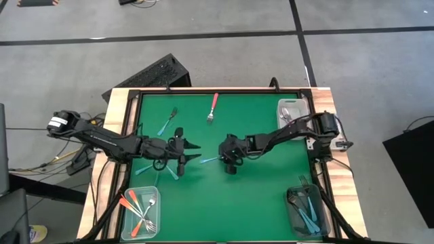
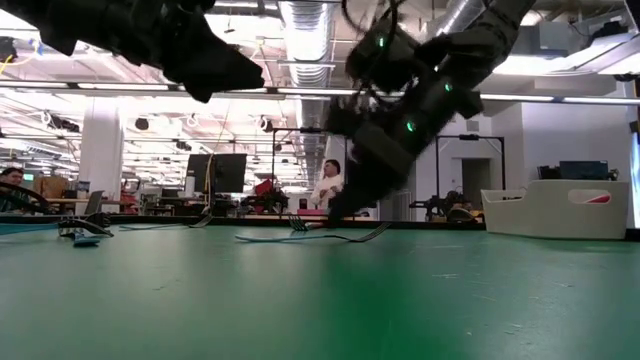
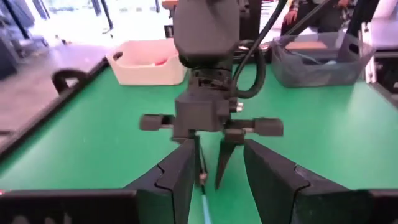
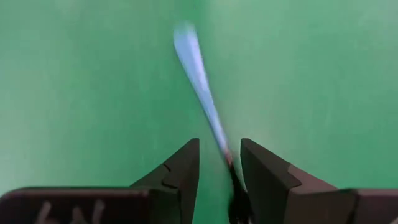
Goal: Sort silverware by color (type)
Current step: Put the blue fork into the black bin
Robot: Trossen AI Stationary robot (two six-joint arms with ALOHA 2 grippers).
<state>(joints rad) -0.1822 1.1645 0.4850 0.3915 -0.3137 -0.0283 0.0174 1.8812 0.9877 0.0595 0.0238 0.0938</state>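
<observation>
Between the two dark fingers of the right gripper [image 4: 217,171] a light blue fork [image 4: 199,81] runs away over the green table [image 4: 323,68]; the jaws stand slightly apart with the handle's near end between them, and whether they press on it cannot be told. From above, that gripper [image 1: 230,163] is low over the middle of the table with the blue handle [image 1: 209,160] sticking out toward the left gripper [image 1: 190,151], whose fingers [image 3: 177,180] are partly open and hold nothing; it faces the other gripper at close range. Another light blue fork [image 1: 168,172] lies just beside the left gripper, and a third [image 1: 167,120] lies farther up the mat. A pink-red fork [image 1: 213,108] rests near the far edge. At the near left corner a clear bin [image 1: 127,225] holds orange and pink-red forks [image 1: 139,211]; at the near right corner a second bin [image 1: 294,218] holds light blue forks [image 1: 308,211]; a white bin [image 1: 283,108] sits at the far right corner. Beyond the table, a person [image 2: 327,185] stands in the room.
</observation>
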